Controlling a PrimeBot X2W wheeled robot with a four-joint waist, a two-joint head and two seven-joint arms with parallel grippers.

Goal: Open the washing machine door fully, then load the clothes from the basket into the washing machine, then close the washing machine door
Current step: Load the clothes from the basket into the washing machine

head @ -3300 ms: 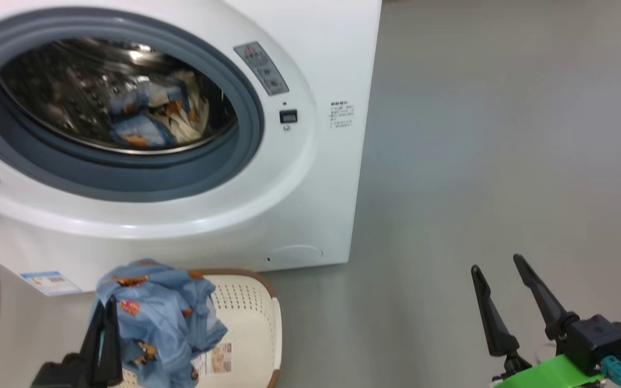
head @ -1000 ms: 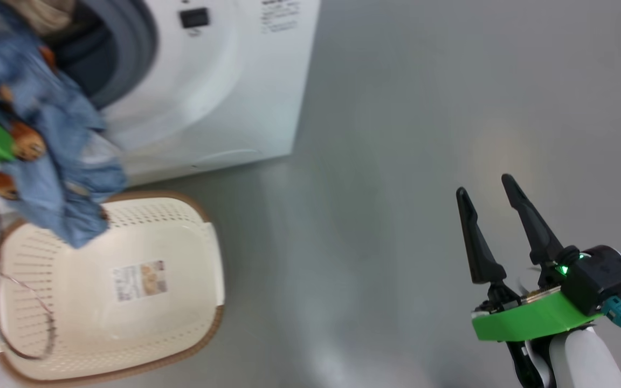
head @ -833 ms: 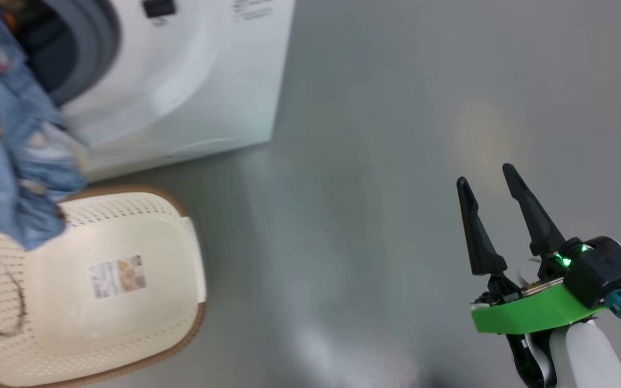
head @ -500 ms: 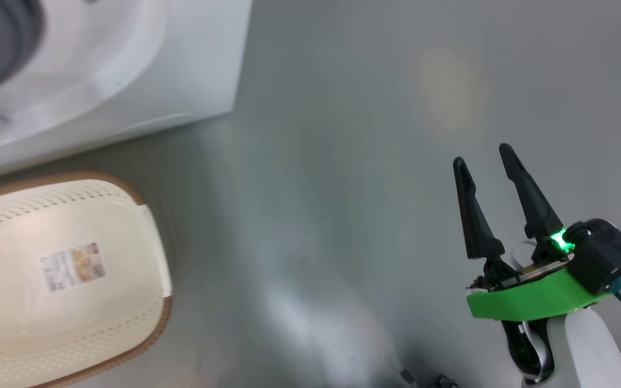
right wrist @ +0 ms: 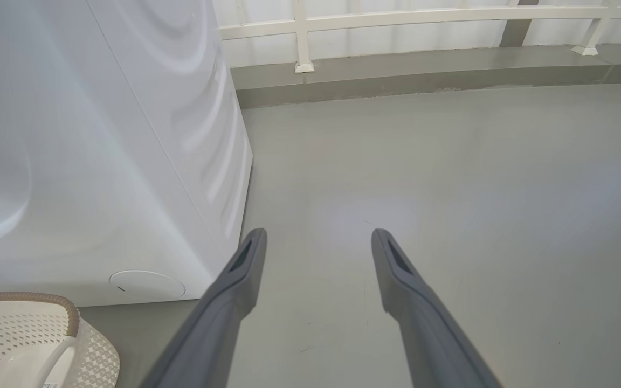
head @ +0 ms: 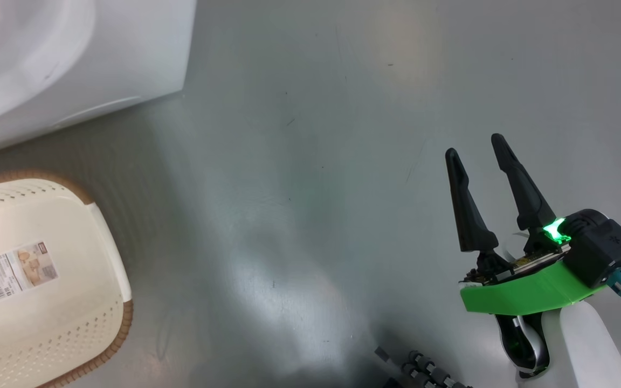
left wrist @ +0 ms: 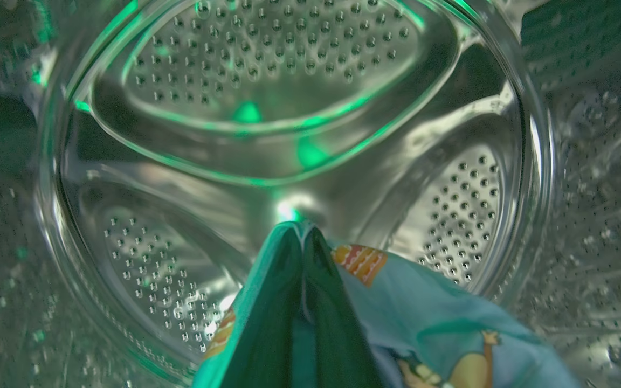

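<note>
Left gripper is inside the washer, in its steel drum. Its jaws are pressed together on the garment, which bunches around them and spills to the right in the left wrist view. Orange prints show on the cloth. A green tint spoils the colours there, so it is probably the light blue one. The fingertips point at the drum's perforated back wall.

Right gripper hovers over the bare grey floor, jaws wide and holding nothing, well apart from washer and basket. The basket sits on the floor just in front of the washer's lower front. A label shows on its bottom. In the right wrist view the washer's white side is on the left and the basket's brown rim at lower left.
</note>
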